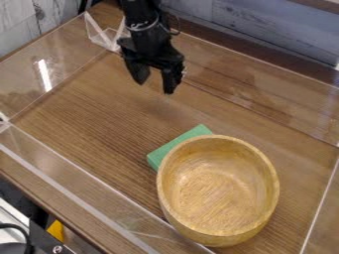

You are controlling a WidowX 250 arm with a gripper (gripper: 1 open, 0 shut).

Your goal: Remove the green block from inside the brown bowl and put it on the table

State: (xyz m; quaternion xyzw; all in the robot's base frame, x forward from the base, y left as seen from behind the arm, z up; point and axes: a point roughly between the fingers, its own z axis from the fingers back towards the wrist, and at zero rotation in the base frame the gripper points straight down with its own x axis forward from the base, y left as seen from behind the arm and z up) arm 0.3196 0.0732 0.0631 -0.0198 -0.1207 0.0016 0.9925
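The green block (175, 147) lies flat on the table (93, 119), tucked against the left outer rim of the brown bowl (220, 189), which partly covers it. The bowl's inside shows only bare wood grain. My gripper (154, 80) hangs above the table at the upper middle, well away from the block and the bowl. Its black fingers (169, 81) point down and stand apart, with nothing between them.
Clear acrylic walls (59, 184) run around the table's edges. A small clear stand (103, 35) sits at the back behind the arm. Bare wood lies between the gripper and the block.
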